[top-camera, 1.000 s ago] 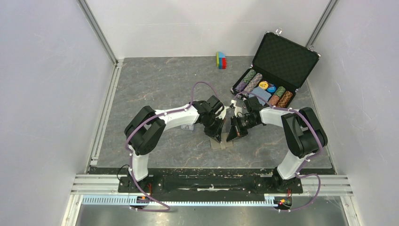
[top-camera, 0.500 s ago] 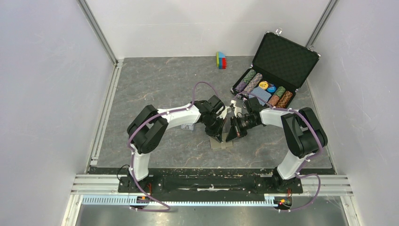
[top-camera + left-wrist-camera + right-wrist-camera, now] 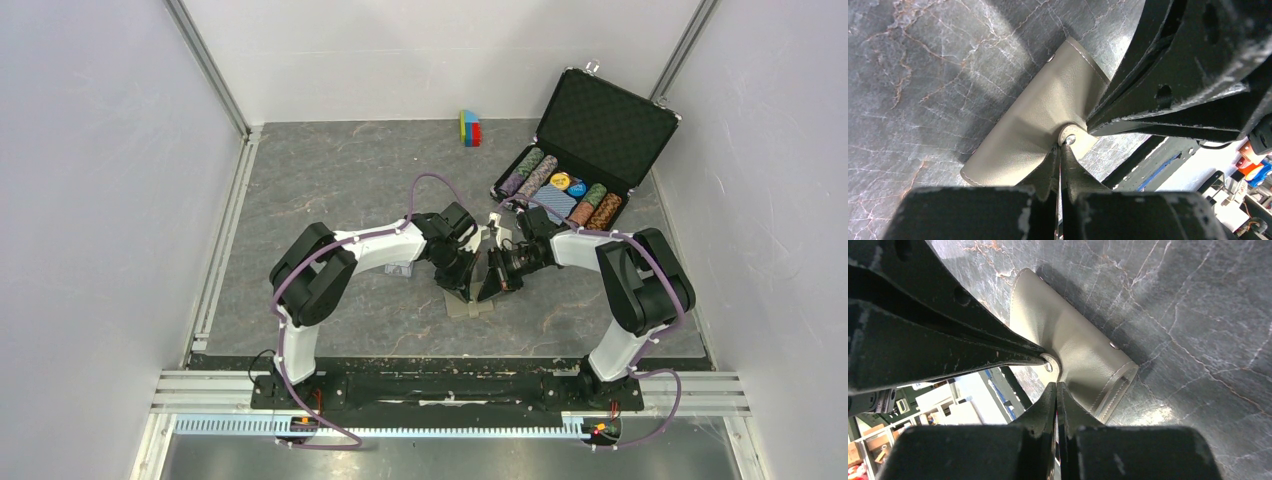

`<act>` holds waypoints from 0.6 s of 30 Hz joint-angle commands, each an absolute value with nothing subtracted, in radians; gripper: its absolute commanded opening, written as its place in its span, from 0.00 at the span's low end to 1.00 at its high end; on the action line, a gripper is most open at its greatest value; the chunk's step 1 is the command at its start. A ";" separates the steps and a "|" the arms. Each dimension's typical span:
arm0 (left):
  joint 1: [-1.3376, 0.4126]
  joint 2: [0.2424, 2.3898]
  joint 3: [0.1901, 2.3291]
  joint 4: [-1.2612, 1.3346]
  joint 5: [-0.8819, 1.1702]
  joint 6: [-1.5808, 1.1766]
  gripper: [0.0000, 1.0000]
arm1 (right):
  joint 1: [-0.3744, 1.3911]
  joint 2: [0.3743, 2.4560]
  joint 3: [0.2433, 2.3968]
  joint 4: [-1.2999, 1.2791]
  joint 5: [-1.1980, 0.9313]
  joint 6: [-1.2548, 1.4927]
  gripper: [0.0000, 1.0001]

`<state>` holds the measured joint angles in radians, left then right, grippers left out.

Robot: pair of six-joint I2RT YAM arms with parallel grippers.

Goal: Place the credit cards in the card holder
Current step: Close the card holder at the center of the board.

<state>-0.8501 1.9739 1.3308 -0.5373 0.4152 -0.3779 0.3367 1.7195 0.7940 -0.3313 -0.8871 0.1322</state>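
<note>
Taupe leather-like material marks the card holder (image 3: 470,303), which lies on the grey marbled table (image 3: 330,180) at about 6 o'clock from the table's middle, between the two arms. The left gripper (image 3: 1060,149) is seen fully closed, its tips set against the holder's snap tab (image 3: 1068,137). Whether the tab is actually pinched cannot be told. The right gripper (image 3: 1055,386) is likewise closed, with no gap between its fingers, and its tips are held just beside the same tab, nose to nose with the left gripper. An open chip case (image 3: 590,140) stands at 2 o'clock, well apart. Compared with a second ago, the right gripper has been brought slightly closer to the left one, and the left elbow has been shifted a little towards 3 o'clock. The holder has stayed where it was.
</note>
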 commanded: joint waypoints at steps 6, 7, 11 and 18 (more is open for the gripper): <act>-0.851 1.928 1.345 -0.517 0.383 -0.406 0.02 | 0.380 1.711 0.805 -0.264 -0.918 0.119 0.00; -0.851 1.915 1.344 -0.508 0.391 -0.410 0.02 | 0.380 1.716 0.805 -0.265 -0.905 0.126 0.00; -0.851 1.884 1.345 -0.492 0.399 -0.422 0.02 | 0.380 1.721 0.802 -0.272 -0.871 0.137 0.00; -0.851 1.879 1.347 -0.534 0.365 -0.436 0.02 | 0.380 1.720 0.807 -0.282 -0.838 0.142 0.00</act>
